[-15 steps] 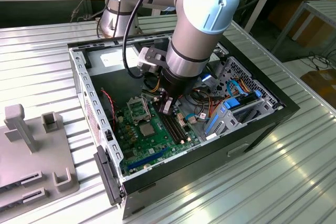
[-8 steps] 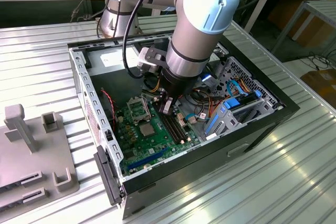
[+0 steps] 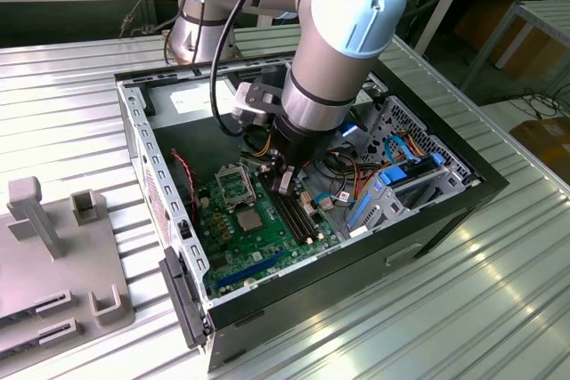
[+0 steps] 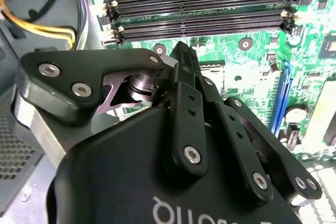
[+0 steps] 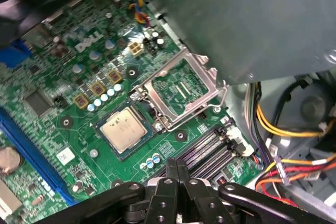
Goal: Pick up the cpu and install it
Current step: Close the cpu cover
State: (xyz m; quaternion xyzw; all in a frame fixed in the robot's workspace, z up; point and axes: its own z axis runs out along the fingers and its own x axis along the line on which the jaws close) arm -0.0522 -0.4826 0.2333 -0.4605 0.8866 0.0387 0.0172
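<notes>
**Pressed together over the memory slots, pinching nothing**

Find the cpu (image 5: 125,129) lying flat on the green motherboard (image 5: 52,129), metal top up, just beside the open socket (image 5: 181,90) and not inside it. Seen also in the exterior view as a small silver square on the board.

Judge it as light, thin and stiff. Probably slippery on the smooth metal top, and surely fragile on the hidden contact side. Better to take hold at two opposite green edges, level and square, with only a gentle squeeze. Hard to imagine any hold on the flat top for two fingers.

Look now at the gripper (image 3: 285,181): reaching down into the open computer case (image 3: 135,131), with the wrist held almost upright. Hangs over the long black memory slots (image 3: 292,213), near the cpu but apart from it, toward the exterior view's right. In both wrist views, note the fingertips (image 5: 170,174) closed against each other, with nothing between
</notes>
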